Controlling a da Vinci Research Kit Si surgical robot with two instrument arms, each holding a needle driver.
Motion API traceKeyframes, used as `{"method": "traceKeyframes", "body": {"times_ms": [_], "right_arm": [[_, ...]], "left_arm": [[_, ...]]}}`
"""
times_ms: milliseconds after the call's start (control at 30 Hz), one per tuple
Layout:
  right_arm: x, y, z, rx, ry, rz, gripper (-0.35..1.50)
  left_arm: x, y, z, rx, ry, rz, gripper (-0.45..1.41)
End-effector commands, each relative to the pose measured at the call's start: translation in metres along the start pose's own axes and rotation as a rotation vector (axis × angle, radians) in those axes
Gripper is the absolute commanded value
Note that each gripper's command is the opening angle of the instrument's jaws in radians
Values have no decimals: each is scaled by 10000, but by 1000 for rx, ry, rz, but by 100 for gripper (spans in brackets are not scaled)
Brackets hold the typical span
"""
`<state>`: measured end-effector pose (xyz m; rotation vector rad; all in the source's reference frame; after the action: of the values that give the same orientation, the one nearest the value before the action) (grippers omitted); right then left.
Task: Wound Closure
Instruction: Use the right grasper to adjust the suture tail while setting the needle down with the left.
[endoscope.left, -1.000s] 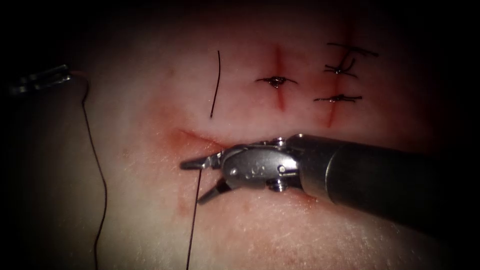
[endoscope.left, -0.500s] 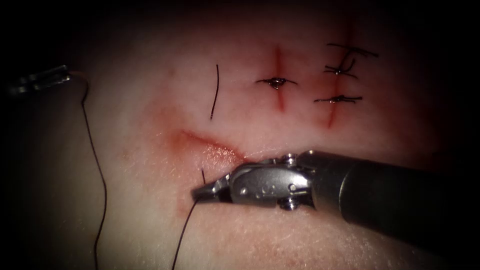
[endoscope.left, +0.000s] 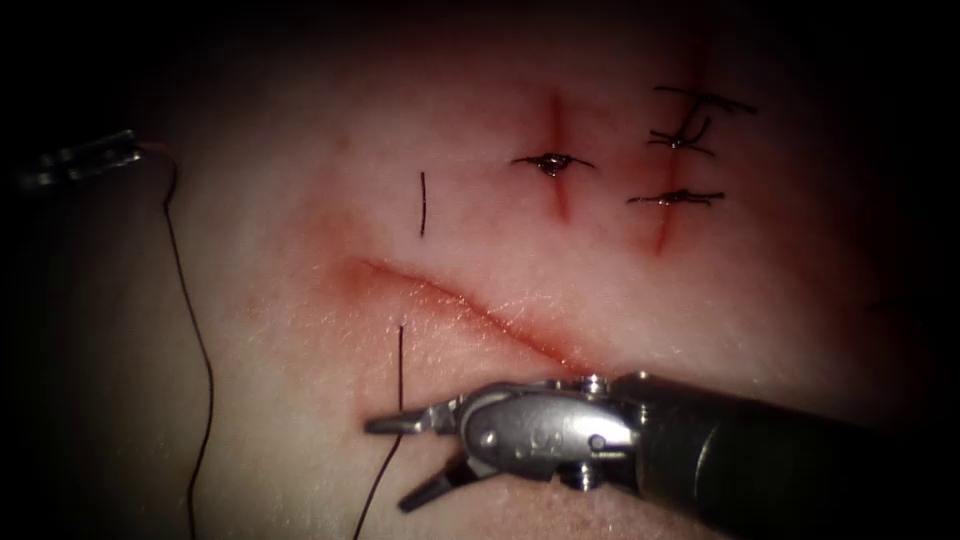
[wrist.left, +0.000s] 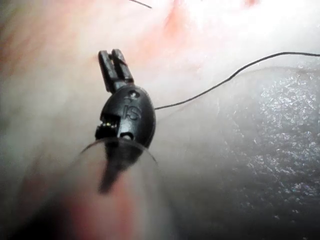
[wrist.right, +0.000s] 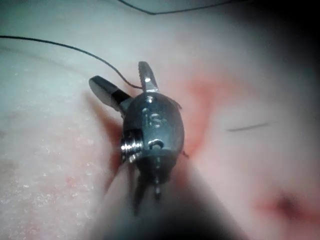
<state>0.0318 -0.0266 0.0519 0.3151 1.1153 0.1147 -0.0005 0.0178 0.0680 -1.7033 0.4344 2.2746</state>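
The tissue (endoscope.left: 620, 270) has a slanting cut (endoscope.left: 470, 305) ringed with red fluid. My right tool (endoscope.left: 390, 465) lies just below the cut with its jaws open. The thread (endoscope.left: 401, 370) leaves the tissue on the cut's lower left side, runs straight down to the upper jaw, then trails off downward. In the right wrist view the thread (wrist.right: 75, 49) runs in between the open jaws of the right tool (wrist.right: 121, 76). A short thread tail (endoscope.left: 422, 205) stands on the cut's upper right side. My left tool (endoscope.left: 80, 158) sits far left, jaws shut, and the long thread (endoscope.left: 205, 370) runs from its tip. In the left wrist view the left tool (wrist.left: 114, 62) is shut.
Two shorter cuts at the back right carry tied stitches (endoscope.left: 550, 162) (endoscope.left: 678, 197) (endoscope.left: 680, 138) with cut ends of thread. The right tool's thick shaft (endoscope.left: 780, 450) covers the tissue at the lower right.
The right tool shut on the thread beside the cut, moved down away from it, and now stands open. The tail above the cut has grown shorter as thread was pulled through.
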Motion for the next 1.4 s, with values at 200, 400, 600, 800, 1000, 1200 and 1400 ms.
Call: {"method": "traceKeyframes", "body": {"times_ms": [200, 400, 600, 800, 1000, 1200, 1400], "right_arm": [[8, 50, -64, -24, -8, 107, 126], [10, 96, -63, -257, 63, 566, 103], [-6, 135, -28, -446, 100, 883, 106], [-27, 155, -14, -497, 120, 1002, 108], [-42, 150, 17, -470, 142, 1039, 106], [-57, 151, 33, -477, 147, 1051, 105], [-63, 158, 35, -488, 144, 1050, 105]], "left_arm": [[-4, 4, 5, -3, 1, -1, -45], [-5, 4, 6, -3, 1, -1, -45], [-5, 4, 6, -3, 1, -1, -45], [-5, 4, 6, -3, 1, -1, -45], [-4, 4, 6, -2, 1, -1, -45], [-4, 4, 5, -3, 1, 0, -45], [-4, 4, 5, -3, 1, 0, -45]]}}
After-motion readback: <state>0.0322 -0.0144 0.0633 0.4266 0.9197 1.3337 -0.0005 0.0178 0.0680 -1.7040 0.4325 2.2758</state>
